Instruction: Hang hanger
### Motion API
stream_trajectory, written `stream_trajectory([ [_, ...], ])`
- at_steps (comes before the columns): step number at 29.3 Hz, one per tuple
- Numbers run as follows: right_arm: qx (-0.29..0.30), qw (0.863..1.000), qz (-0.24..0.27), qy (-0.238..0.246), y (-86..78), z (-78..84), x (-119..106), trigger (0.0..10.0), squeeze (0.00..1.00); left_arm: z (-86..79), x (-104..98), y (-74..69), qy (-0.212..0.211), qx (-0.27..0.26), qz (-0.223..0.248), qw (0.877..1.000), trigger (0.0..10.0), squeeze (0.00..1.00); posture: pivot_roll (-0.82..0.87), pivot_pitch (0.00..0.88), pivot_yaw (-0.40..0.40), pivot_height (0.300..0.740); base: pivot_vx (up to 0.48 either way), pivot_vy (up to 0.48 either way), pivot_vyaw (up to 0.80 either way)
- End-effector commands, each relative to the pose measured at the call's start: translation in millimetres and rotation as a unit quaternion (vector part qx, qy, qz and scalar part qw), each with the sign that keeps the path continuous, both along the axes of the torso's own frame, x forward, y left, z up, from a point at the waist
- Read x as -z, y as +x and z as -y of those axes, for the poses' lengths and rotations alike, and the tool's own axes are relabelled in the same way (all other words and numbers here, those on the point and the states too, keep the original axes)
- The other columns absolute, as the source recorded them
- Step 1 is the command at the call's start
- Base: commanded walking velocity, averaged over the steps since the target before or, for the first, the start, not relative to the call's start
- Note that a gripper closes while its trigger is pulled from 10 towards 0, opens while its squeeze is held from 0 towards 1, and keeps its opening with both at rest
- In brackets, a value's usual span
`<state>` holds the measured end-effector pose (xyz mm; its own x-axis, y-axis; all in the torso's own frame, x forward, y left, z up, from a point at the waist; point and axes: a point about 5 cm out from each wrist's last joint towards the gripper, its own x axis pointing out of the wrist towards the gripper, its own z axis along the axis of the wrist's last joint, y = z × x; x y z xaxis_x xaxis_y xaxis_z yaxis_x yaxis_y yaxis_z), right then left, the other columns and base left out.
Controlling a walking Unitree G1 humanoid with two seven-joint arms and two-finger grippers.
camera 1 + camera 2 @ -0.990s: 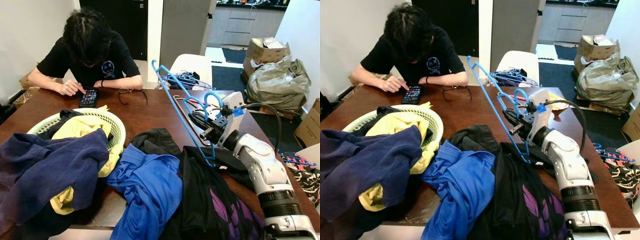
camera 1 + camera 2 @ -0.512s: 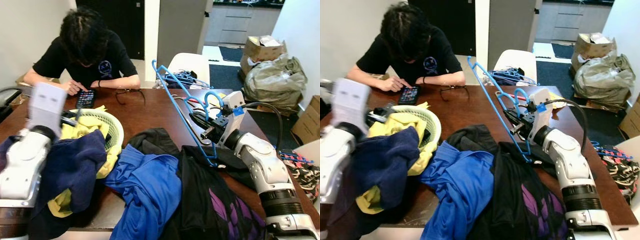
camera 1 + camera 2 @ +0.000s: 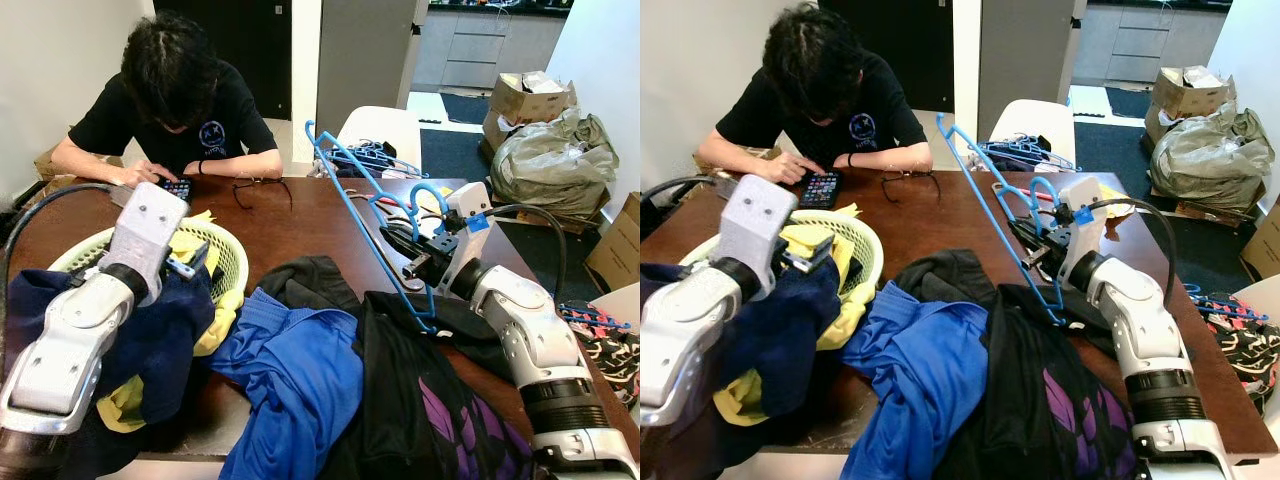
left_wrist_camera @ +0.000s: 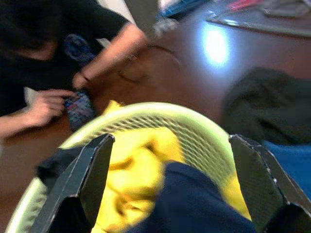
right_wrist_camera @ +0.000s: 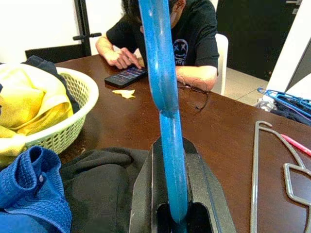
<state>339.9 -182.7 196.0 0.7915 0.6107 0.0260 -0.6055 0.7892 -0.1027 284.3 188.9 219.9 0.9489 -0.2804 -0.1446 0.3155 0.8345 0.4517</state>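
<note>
Over wood, right gripper (image 3: 418, 252) clenches thin blue plastic hanger (image 3: 362, 217); left gripper (image 3: 187, 266) released.

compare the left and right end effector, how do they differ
The right end effector is shut on the blue hanger, held above the table's right side; the left end effector is open and holds nothing. The left one hangs over the green laundry basket and its yellow cloth; the right one sits beside the black garment. Both have two black fingers.
</note>
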Motion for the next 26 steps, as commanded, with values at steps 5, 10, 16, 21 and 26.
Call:
stream_trajectory([
  [5, 0.001, 1.0, -0.003, -0.001, 1.4, 0.8, -1, 10.0, 0.0, 6.1, 12, -8.0, 0.017, 0.008, -0.063, 0.998, 10.0, 0.0, 0.04, 0.0, -0.013, 0.74, 0.0, 0.0, 0.0],
  [10, 0.004, 1.0, -0.003, -0.001, 1.3, 2.5, -1, 10.0, 0.0, 10.2, 24, -14.8, 0.034, 0.01, -0.107, 0.994, 10.0, 0.0, 0.04, 0.0, -0.011, 0.74, 0.0, 0.0, 0.0],
  [16, 0.005, 1.0, -0.004, 0.0, 1.1, 3.3, 0, 10.0, 0.0, 5.6, 29, -19.9, 0.062, -0.007, -0.139, 0.988, 10.0, 0.0, 0.04, 0.0, -0.01, 0.74, 0.0, 0.0, 0.0],
  [21, 0.006, 1.0, -0.004, 0.001, 1.1, 3.2, 0, 10.0, 0.0, 5.0, 30, -21.0, 0.065, -0.01, -0.146, 0.987, 4.1, 0.0, 0.04, 0.0, -0.01, 0.74, 0.0, 0.0, 0.0],
  [26, 0.006, 1.0, -0.004, 0.001, 1.0, 3.2, 0, 10.0, 0.0, 4.0, 31, -22.7, 0.069, -0.013, -0.155, 0.985, 0.0, 0.0, 0.04, 0.0, -0.007, 0.74, 0.0, 0.0, 0.0],
])
